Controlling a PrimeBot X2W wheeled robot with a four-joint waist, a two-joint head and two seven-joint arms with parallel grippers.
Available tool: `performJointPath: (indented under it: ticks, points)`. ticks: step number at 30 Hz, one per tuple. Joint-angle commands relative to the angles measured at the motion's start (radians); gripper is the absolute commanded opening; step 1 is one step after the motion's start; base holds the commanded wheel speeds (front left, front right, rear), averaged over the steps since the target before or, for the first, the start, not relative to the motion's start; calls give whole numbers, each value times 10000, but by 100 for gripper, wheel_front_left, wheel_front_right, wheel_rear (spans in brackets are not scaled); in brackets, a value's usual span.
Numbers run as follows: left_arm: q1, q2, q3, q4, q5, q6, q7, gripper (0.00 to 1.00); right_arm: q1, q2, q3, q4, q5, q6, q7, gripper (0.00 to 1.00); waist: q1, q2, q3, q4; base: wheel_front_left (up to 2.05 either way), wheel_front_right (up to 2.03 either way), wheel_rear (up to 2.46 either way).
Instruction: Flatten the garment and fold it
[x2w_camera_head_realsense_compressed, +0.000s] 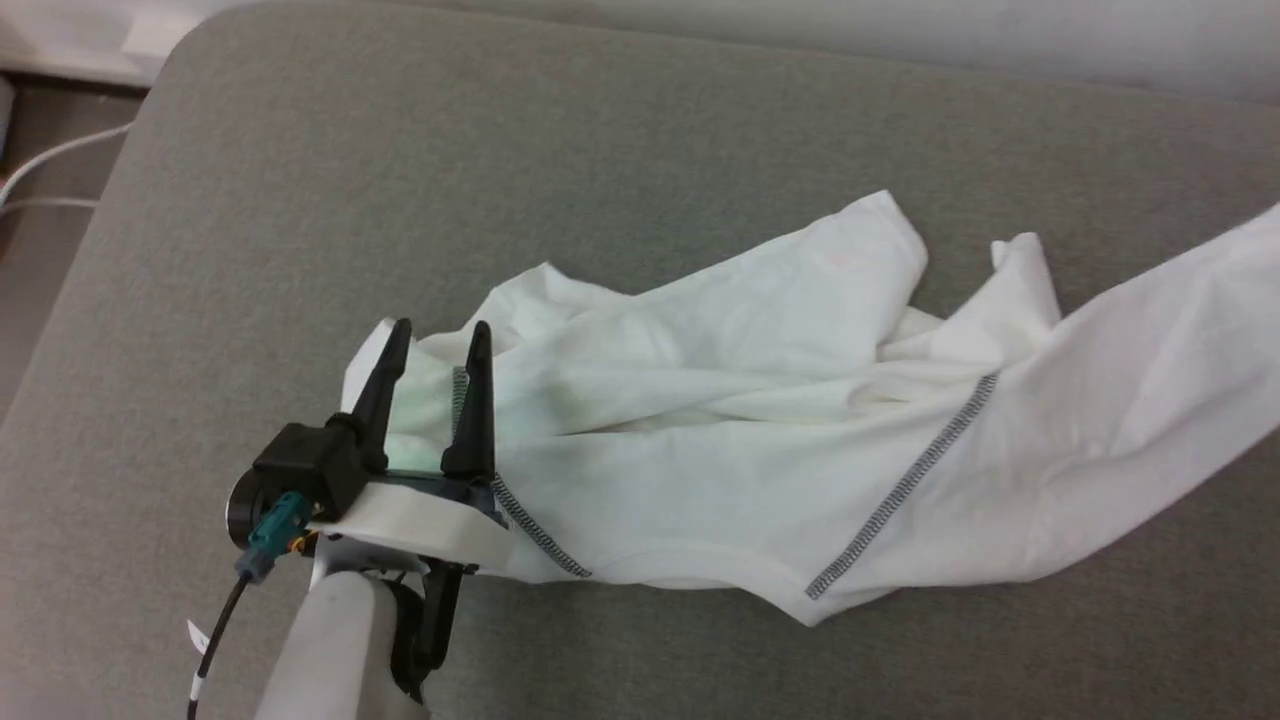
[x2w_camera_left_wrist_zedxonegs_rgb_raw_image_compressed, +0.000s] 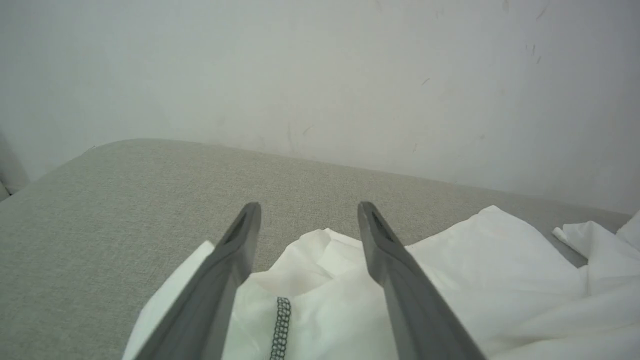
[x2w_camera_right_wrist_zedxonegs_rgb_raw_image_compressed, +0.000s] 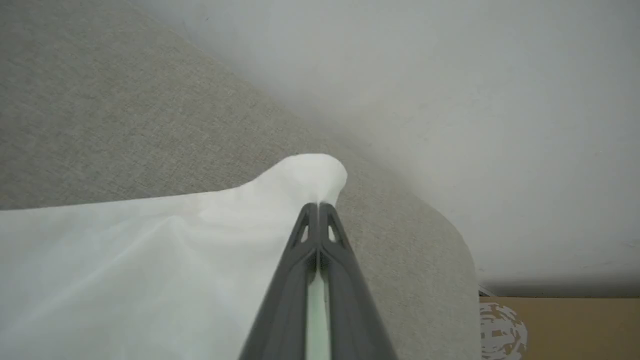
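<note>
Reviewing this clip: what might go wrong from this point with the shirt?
The right gripper pinches just a small tip of the shirt; a pull may slip it free. The left gripper stands open over the other end, so pulling may drag the whole shirt along the grey surface instead of flattening its bunched middle.

The shirt (x2w_camera_head_realsense_compressed: 760, 440) is laid crumpled on the table (x2w_camera_head_realsense_compressed: 400, 180), from the left gripper out past the right edge of the head view. The left gripper (x2w_camera_head_realsense_compressed: 440, 333) is set over the shirt's left end, with a seam lying between its parted fingers. A fold of the shirt's edge is pinched in the right gripper (x2w_camera_right_wrist_zedxonegs_rgb_raw_image_compressed: 318, 206), near the table's rounded corner. A wall (x2w_camera_left_wrist_zedxonegs_rgb_raw_image_compressed: 320, 75) is seen behind the table.
</note>
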Motion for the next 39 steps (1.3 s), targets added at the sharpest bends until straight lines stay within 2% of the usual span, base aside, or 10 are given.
performJointPath:
  ticks: [1,2,3,12,16,20,24,30,33,39]
  points:
    - [-193,-36,-35,79,-49,-86,-47,100,-125,159,91,460,-41,-23,-146,32,-3,0,421,486,0,0,0]
    - [-216,-39,-56,129,-60,-87,-47,100,-154,248,122,894,-22,-23,-186,60,-3,0,404,503,0,0,0]
    - [-226,-41,-69,180,-65,-84,-47,100,-188,324,154,1263,-27,-23,-241,100,-3,0,364,505,0,0,0]
    - [86,-45,220,434,46,-127,-47,100,-538,946,461,2602,608,-23,-1763,100,-3,0,-701,-68,0,0,0]
    - [402,-37,492,460,108,-174,-47,100,-276,1272,988,2132,1342,-23,-2501,100,-3,0,-1365,-435,0,0,0]
    - [829,-36,773,365,133,-195,-47,100,537,1501,1855,811,2389,-23,-2788,100,-3,0,-1910,-729,0,0,0]
    - [1296,-38,1041,162,161,-122,-47,100,1842,1549,3035,-1241,3523,-23,-2395,100,-3,0,-2246,-953,0,0,0]
    - [1770,-41,1216,-36,196,-119,-47,100,3564,1089,5347,-4051,4725,-23,-884,100,-3,0,-2401,-999,0,0,0]
    - [1830,-43,1158,-28,216,-137,-47,100,3875,717,6342,-4704,5071,-23,-221,100,-3,0,-2391,-870,0,0,0]
    - [1763,-46,989,2,156,-124,-47,100,3743,352,7397,-4706,5184,-23,390,100,-3,0,-2216,-536,0,0,0]
